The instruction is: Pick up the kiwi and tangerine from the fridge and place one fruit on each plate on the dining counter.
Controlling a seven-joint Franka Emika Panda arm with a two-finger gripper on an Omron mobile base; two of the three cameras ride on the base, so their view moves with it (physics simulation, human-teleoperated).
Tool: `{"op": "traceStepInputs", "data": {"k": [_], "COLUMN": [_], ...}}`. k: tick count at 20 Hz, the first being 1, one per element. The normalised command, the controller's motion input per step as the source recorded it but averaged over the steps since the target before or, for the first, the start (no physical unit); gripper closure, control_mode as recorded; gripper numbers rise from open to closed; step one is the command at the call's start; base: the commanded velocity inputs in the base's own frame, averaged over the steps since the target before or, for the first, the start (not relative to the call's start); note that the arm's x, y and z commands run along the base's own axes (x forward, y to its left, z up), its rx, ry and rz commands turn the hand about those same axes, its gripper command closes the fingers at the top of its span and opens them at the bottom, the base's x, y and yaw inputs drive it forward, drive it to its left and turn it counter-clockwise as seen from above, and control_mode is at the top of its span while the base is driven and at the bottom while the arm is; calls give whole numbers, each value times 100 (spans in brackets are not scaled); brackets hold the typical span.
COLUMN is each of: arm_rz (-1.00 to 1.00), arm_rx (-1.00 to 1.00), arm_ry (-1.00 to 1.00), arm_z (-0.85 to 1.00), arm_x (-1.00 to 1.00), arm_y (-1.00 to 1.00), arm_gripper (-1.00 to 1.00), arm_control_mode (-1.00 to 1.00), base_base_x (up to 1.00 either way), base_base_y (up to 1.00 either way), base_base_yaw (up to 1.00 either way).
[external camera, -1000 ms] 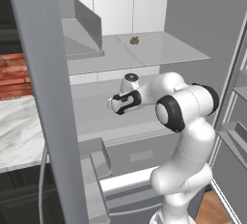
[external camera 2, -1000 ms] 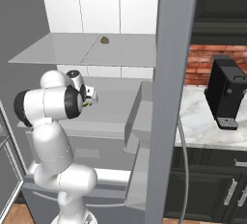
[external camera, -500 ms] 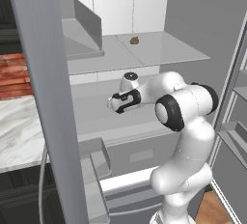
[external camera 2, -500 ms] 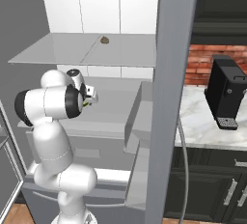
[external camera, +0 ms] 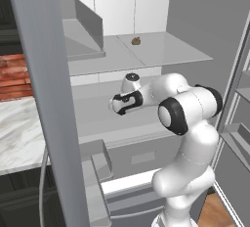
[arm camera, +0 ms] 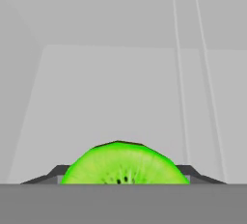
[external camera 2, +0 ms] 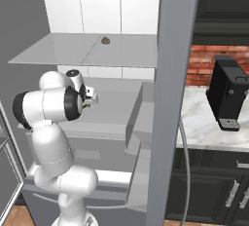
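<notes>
The arm is reaching into the open fridge (external camera: 195,35), with its gripper (external camera: 117,106) hanging low over the middle glass shelf (external camera: 97,118). Looking along the hand, the kiwi (arm camera: 125,165) is sitting right between the two dark fingertips (arm camera: 58,174), one tip showing at each side of its bright green cut face, so the jaws are closing around it; I cannot tell whether they are pressing firmly on it. From the right side a sliver of green (external camera 2: 86,105) is peeking out beside the wrist. On the upper shelf (external camera: 161,47), well apart from the hand and farther back, a small dull-brown lump (external camera: 136,40) is lying, which is not one of the fruits wanted. I cannot make out the tangerine from here. To my eye this is the first pick, the kiwi being taken from the fridge. The next move is calling for a sure squeeze, a small lift off the glass, and a careful pull back clear of the upper shelf and the door bins (external camera: 239,138) before heading for a plate.
</notes>
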Motion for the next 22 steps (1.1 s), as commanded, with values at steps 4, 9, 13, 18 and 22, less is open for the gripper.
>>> {"op": "traceStepInputs", "data": {"k": [4, 9, 13, 18, 22], "arm_rz": [0, 0, 0, 0, 0], "arm_rx": [0, 5, 0, 0, 0], "arm_ry": [-14, -11, 2, 11, 14], "arm_z": [2, 35, 83, 100, 95], "arm_x": [-90, -100, -97, -98, -97], "arm_y": [0, 0, 0, 0, -14], "arm_gripper": [100, 100, 100, 100, 100], "arm_control_mode": [-100, -100, -100, -100, -100], "base_base_x": [0, 0, 0, 0, 0], "base_base_y": [0, 0, 0, 0, 0], "base_base_yaw": [0, 0, 0, 0, 0]}}
